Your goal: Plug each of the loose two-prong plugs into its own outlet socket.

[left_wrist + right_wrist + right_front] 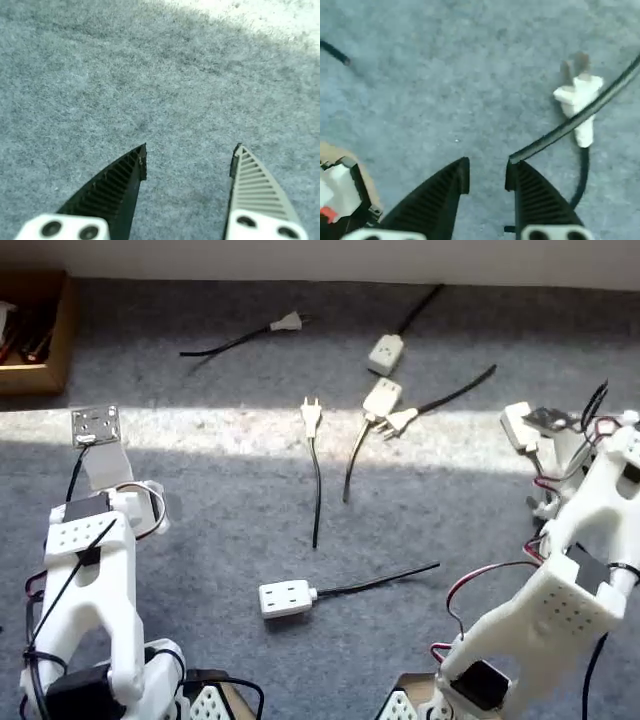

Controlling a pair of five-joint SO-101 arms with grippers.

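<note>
While I am holding both arms over the carpet (pixel 200 530), my left arm (pixel 85 570) is sitting at the near left and my right arm (pixel 560 610) at the near right. A wooden box (pixel 35 335) is lying at the far left edge.

My left gripper (pixel 190 150) is wide open over bare carpet, gripping nothing. My right gripper (pixel 487 167) is standing only slightly parted with nothing between its fingers. A black cord (pixel 545 140) is ending right at one fingertip.

The near socket (pixel 285 598) is lying near centre and the far socket (pixel 385 353) far right of centre. The middle socket (pixel 381 397) is lying just nearer than the far socket.

All four plugs are lying loose. The far plug (pixel 286 323) is resting far, left of the sockets, and the middle plug (pixel 312 415) at centre. Another plug (pixel 400 422) is lying just beside the middle socket.
</note>
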